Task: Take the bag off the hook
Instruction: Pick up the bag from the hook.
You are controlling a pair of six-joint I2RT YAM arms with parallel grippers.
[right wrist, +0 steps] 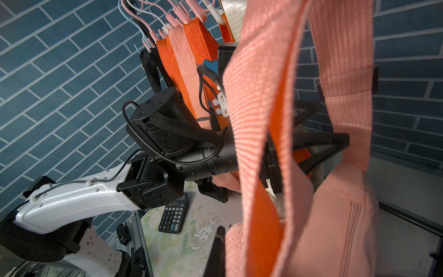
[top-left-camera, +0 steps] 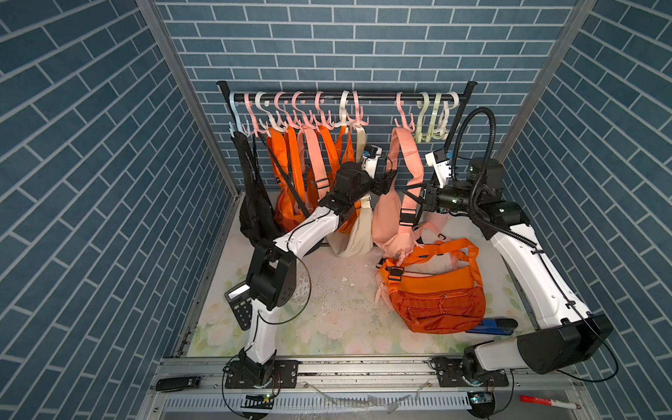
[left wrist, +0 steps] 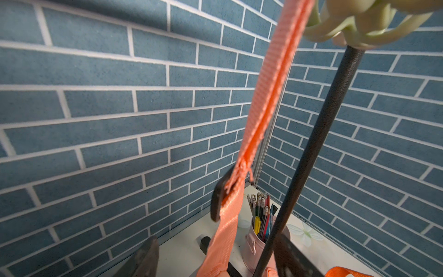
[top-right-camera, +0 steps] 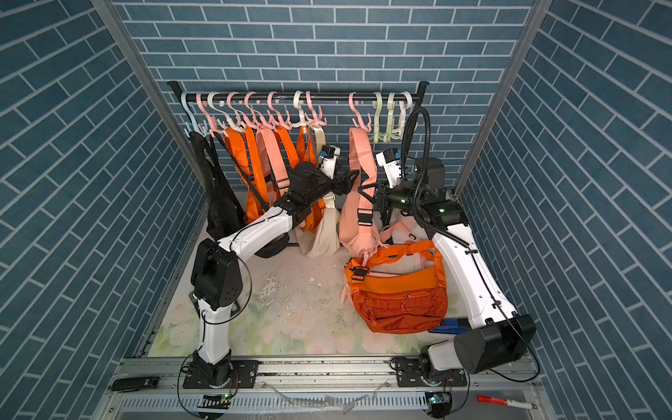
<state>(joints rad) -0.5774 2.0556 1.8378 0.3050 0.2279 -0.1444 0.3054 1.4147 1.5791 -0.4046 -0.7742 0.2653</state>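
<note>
1. Pink bag [top-left-camera: 391,222] hangs by its strap [top-left-camera: 402,145] from a pink hook [top-left-camera: 402,116] on the rail [top-left-camera: 378,96].
2. Left gripper [left wrist: 215,242]: jaws wide apart, straddling the strap, gripping nothing.
3. Right gripper [top-left-camera: 406,196]: jaws closed on the strap below the rail.

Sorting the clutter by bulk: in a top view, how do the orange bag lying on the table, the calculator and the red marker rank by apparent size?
Largest to smallest:
1. orange bag, by far
2. calculator, though the left arm hides part of it
3. red marker, long but thin
</note>
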